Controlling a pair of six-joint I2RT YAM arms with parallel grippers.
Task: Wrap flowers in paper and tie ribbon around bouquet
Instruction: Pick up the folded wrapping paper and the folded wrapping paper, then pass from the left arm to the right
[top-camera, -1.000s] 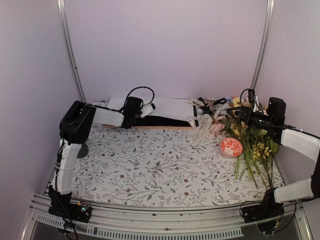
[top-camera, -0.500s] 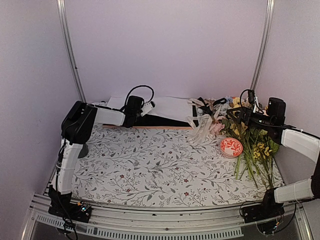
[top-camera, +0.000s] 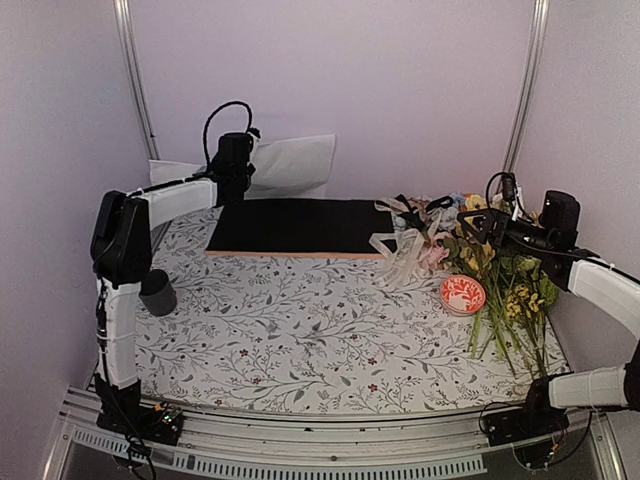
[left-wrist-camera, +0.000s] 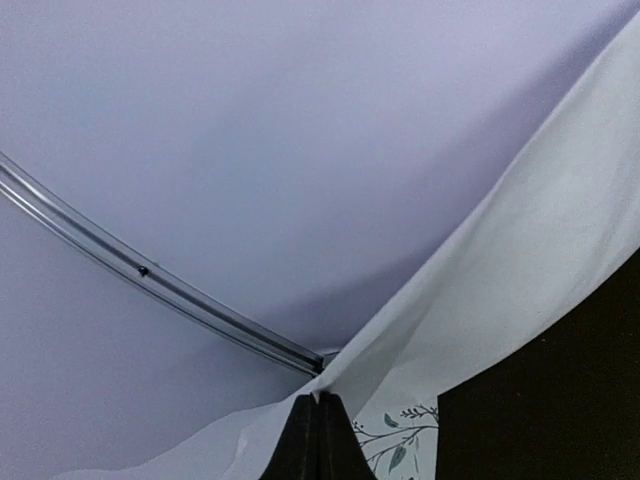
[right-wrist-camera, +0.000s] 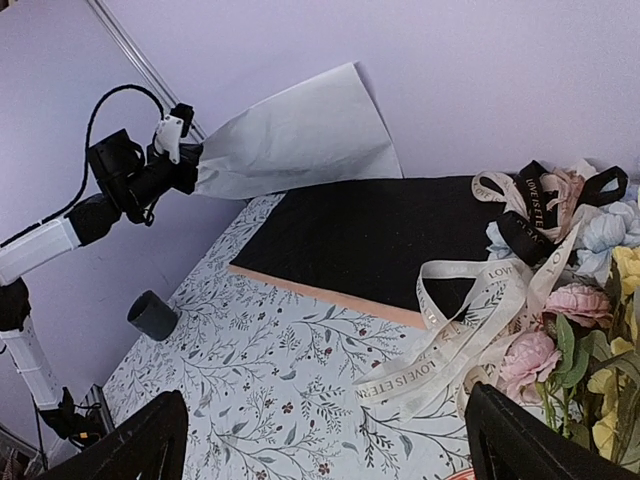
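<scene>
Desk (top-camera: 300, 340) with a leafy print carries everything, and the paper (top-camera: 295, 165) is the biggest thing off it. The white sheet hangs in the air against the back wall at the far left, its long axis running left to right. It hangs above the black sheet (top-camera: 300, 225), which lies flat on a peach sheet (top-camera: 290, 256). The left arm (top-camera: 170, 195) has its jaws clenched on the middle of the paper's long edge, as the wrist view shows.

The flowers (right-wrist-camera: 577, 300) lie well apart at the far right, with blooms toward the back wall and stems pointing to the near edge. The right arm (top-camera: 600, 285) hovers just over them, jaws released wide and grasping nothing. The cream ribbon (right-wrist-camera: 470, 320) lies loose beside the blooms.

Likely next, the paper must come down onto bare desk, on the near side of the black sheet.
</scene>
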